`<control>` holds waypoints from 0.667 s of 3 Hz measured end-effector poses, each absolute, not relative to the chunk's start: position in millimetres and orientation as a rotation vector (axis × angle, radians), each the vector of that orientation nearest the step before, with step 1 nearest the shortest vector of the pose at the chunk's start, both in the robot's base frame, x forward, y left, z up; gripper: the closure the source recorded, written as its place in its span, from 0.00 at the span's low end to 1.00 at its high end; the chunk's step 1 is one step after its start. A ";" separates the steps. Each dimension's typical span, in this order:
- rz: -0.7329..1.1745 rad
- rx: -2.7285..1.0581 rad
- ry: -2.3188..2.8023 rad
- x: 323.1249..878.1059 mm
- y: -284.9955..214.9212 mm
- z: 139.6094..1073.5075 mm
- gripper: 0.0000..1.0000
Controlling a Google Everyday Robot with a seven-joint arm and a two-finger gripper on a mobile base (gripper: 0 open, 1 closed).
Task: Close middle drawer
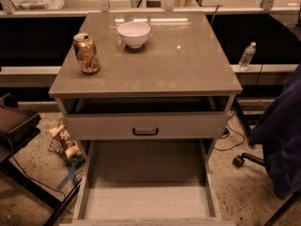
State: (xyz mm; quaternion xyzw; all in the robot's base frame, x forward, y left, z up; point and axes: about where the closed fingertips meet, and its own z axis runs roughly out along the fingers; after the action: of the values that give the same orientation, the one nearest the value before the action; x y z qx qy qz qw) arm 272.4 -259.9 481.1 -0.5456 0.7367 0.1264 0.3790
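gripper, jaws and all, outside the view (no body part visible)

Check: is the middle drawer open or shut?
Open: the middle drawer is pulled far out, its pale floor exposed. The claw is not in view.

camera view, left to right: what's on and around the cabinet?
Snack bag → soda can → white bowl → water bottle → dark blue garment. The open middle drawer spans the centre, so unplaced. The tool is out of frame.
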 end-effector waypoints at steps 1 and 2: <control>0.396 -1.389 1.867 244.1 -239.0 448.9 1.00; 0.396 -1.389 1.867 244.1 -238.9 448.9 1.00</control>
State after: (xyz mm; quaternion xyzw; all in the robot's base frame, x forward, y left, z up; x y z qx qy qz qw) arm 244.1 -238.9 448.9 -0.5442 0.7315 0.1550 0.3805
